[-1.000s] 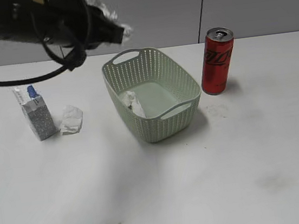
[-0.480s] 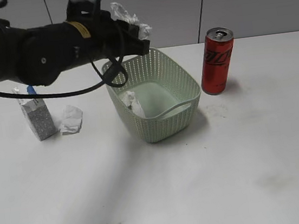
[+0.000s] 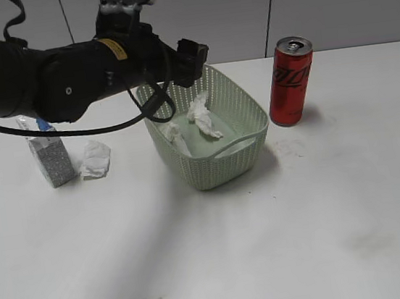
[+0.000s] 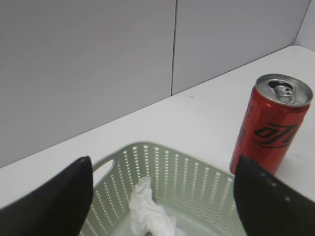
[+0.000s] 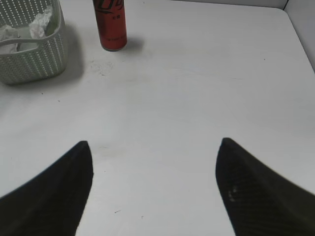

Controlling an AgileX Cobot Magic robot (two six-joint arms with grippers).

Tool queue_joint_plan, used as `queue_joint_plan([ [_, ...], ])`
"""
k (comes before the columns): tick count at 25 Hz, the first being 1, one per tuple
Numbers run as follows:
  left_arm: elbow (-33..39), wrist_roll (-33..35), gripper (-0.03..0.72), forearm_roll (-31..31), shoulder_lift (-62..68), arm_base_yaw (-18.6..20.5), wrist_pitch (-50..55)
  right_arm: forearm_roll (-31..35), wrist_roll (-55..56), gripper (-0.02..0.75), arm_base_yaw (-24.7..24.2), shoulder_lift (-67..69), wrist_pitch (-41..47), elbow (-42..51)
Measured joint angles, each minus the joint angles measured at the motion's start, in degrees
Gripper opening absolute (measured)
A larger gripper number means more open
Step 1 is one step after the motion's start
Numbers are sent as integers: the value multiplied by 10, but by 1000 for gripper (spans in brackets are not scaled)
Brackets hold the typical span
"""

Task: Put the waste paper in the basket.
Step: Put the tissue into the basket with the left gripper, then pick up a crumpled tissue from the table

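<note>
While the left gripper [image 3: 192, 54] hangs spread and empty over the basket [image 3: 247, 147], two waste paper wads [image 3: 202, 117] lie inside; reaching left of the basket for the third wad [image 3: 95, 159] could topple the touching carton [image 3: 49, 155]; right gripper [image 5: 155, 189] also spread

1. I read this as a lab or test bench, not a home: a bare white table [image 3: 286, 255] with faint scuffs, backed by plain grey wall panels [image 3: 342, 1].
2. My props look staged: a pale green basket [image 3: 244, 126], a red can [image 3: 291, 80], a small carton [image 3: 51, 157].
</note>
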Motion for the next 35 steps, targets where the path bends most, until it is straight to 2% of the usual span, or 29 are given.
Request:
queue_joint_plan([
  [6,0,0,688,0,-3,0,10,0,0,588,0,0,0,0],
  [13,0,0,669,4,-52,0,153,0,0,588,0,0,0,0],
  [16,-2,0,663,42,-83,4,235,0,0,588,0,0,0,0],
  [18,-14,0,657,90,-102,7,302,0,1,588,0,0,0,0],
  [22,-53,6,650,205,-115,8,471,0,1,588,0,0,0,0],
  [24,-69,29,645,241,-113,9,534,0,1,588,0,0,0,0],
  [29,-140,123,620,265,-62,9,686,0,1,588,0,0,0,0],
  [35,-289,187,611,268,66,10,866,0,1,588,0,0,0,0],
])
